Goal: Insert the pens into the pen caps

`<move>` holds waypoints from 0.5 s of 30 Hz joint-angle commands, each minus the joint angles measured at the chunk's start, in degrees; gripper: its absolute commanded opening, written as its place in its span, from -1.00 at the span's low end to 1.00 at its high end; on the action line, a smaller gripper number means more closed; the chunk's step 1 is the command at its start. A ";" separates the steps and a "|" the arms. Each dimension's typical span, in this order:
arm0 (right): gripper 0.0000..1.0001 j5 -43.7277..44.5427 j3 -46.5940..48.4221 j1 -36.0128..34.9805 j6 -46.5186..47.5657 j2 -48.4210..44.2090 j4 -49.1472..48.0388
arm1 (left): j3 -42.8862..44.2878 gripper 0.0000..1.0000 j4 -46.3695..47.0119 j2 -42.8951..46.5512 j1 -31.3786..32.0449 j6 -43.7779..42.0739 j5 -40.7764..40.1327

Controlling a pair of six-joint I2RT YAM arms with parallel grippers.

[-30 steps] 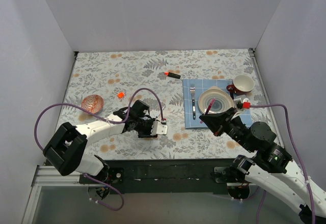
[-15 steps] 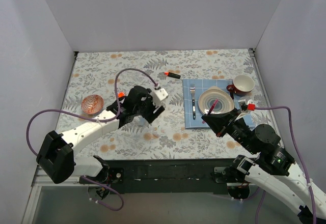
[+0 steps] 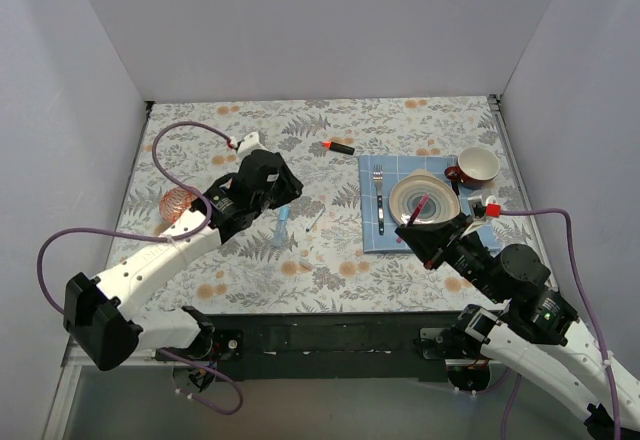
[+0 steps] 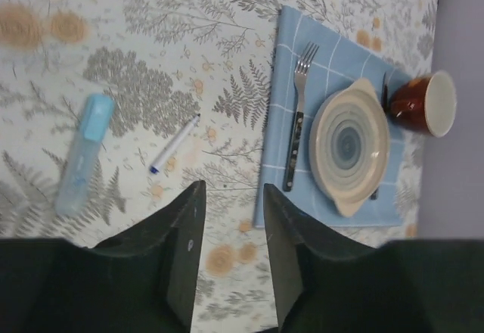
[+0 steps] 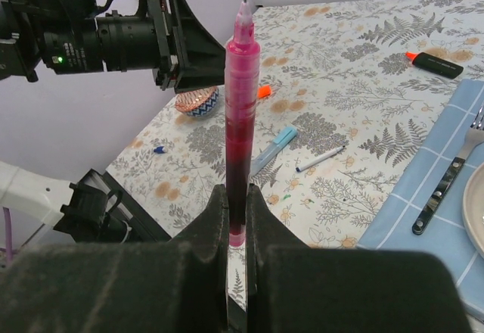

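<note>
My right gripper [image 5: 237, 197] is shut on the thin maroon-red pen [image 5: 240, 121] and holds it upright above the table's front right; the pen also shows in the top view [image 3: 414, 208]. My left gripper [image 4: 231, 197] is open and empty, raised above the table near the light-blue marker [image 4: 83, 151] and the thin white pen [image 4: 174, 144], which both lie flat. The black marker [image 3: 340, 147], with an orange-red end, lies farther back. An orange-red cap [image 5: 263, 91] and a small dark blue cap [image 5: 159, 150] lie on the table. No maroon cap shows.
A blue checked cloth [image 3: 372, 230] at the right carries a silver fork [image 3: 379, 200], a cream plate [image 3: 425, 200] and a dark red cup [image 3: 478, 166]. A small patterned bowl [image 3: 180, 203] sits at the left. White walls enclose the table.
My left arm has swung from the table's front edge back, rising, and uncovered the light-blue marker and white pen. My right gripper still holds the maroon pen, barely moved.
</note>
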State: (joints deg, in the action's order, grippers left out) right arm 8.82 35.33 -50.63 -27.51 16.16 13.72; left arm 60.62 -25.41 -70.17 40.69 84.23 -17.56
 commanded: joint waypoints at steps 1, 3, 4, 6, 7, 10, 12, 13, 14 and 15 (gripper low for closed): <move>-0.97 -0.56 -0.61 0.18 -0.71 -0.26 -2.38 | 8.09 -0.15 -26.43 -7.65 -0.17 41.53 -2.40; -0.97 -0.82 -0.70 0.18 -0.71 0.01 -2.38 | 11.52 -0.07 -33.53 -11.99 -0.17 47.75 0.93; -0.97 -0.91 -0.79 0.18 -0.71 0.01 -2.46 | 11.62 -0.07 -35.91 -13.92 -0.17 50.48 4.95; -0.97 -1.08 -0.96 0.18 -0.71 0.10 -2.38 | 8.75 -0.11 -33.42 -16.57 0.35 53.05 9.72; -0.97 -1.17 -0.97 0.18 -0.79 0.01 -2.38 | 6.99 -0.11 -31.30 -16.66 0.53 53.93 13.22; -0.97 -0.82 -0.88 0.18 -0.79 -0.52 -1.59 | 4.16 -0.08 -28.38 -16.40 1.59 58.76 13.70; -0.97 -0.39 -0.88 0.18 -0.79 -1.04 -0.97 | 4.50 -0.05 -31.00 -16.92 2.03 62.28 12.73; -0.97 -0.21 -0.97 0.18 -0.79 -1.48 -0.80 | 4.68 -0.03 -31.19 -17.19 2.20 62.81 12.64; -0.97 -0.03 -1.05 0.18 -0.79 -1.66 -0.62 | 4.51 -0.01 -30.93 -17.45 2.38 62.99 12.73; -0.97 0.23 -1.14 0.10 -0.79 -2.10 -0.45 | 4.16 0.03 -30.58 -18.24 2.81 63.77 13.08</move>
State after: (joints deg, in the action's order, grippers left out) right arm 8.21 34.57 -50.63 -28.29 15.84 13.80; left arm 64.12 -54.46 -89.52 42.46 112.77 -6.50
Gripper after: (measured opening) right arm 0.075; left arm 0.488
